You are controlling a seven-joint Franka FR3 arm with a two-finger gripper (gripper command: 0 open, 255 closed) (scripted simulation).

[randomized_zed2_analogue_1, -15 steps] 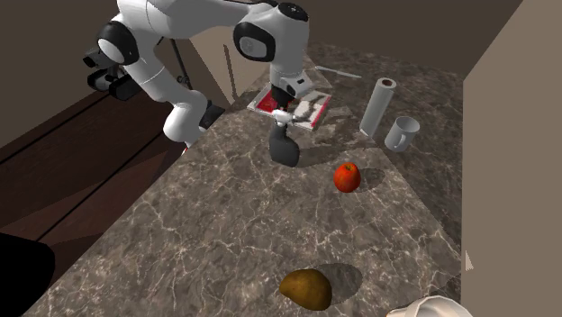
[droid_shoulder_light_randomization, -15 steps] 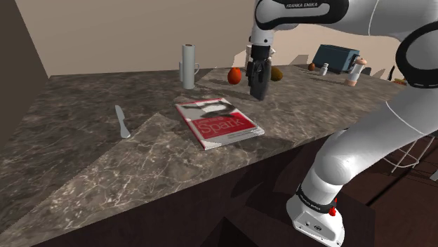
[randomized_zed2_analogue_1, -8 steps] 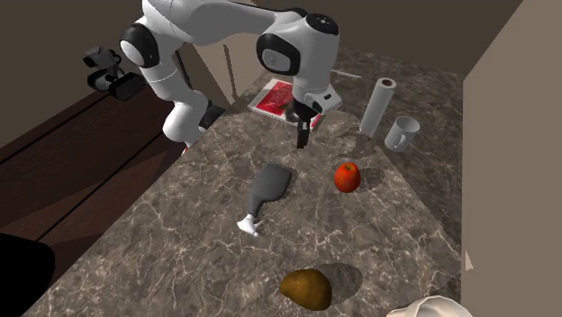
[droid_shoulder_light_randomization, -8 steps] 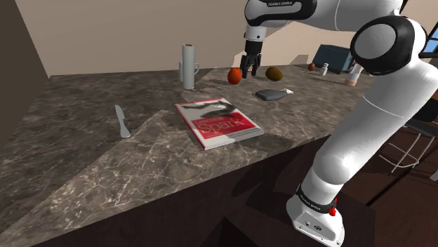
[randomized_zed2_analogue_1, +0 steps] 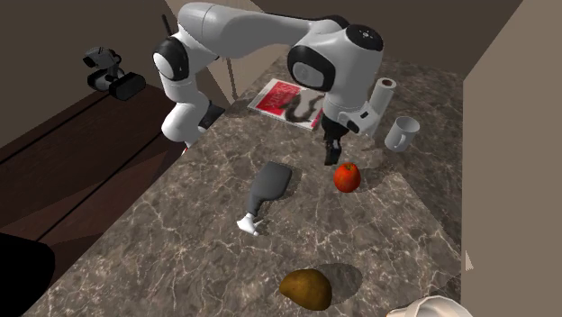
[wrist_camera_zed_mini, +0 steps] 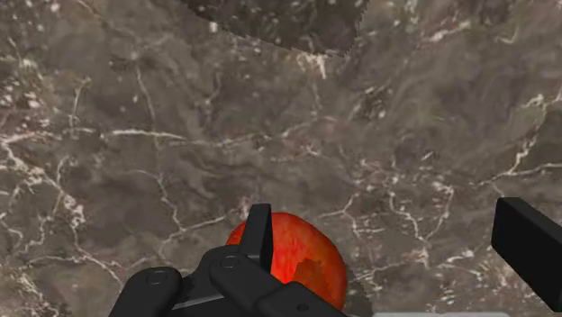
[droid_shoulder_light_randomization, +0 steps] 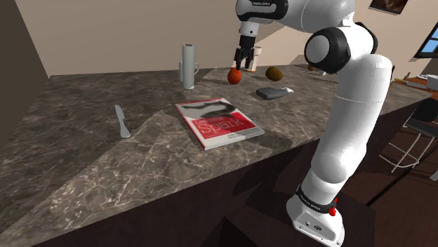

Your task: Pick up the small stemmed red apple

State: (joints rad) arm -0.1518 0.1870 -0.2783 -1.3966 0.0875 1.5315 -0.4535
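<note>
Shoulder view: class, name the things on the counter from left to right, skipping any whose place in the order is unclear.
knife → upright pale roll → red apple → brown oval thing

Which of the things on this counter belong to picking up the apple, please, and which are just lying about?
For the job: red apple; open gripper close to it.
Lying about: red magazine, knife, white roll, mug, grey bottle on its side, brown oval item.
</note>
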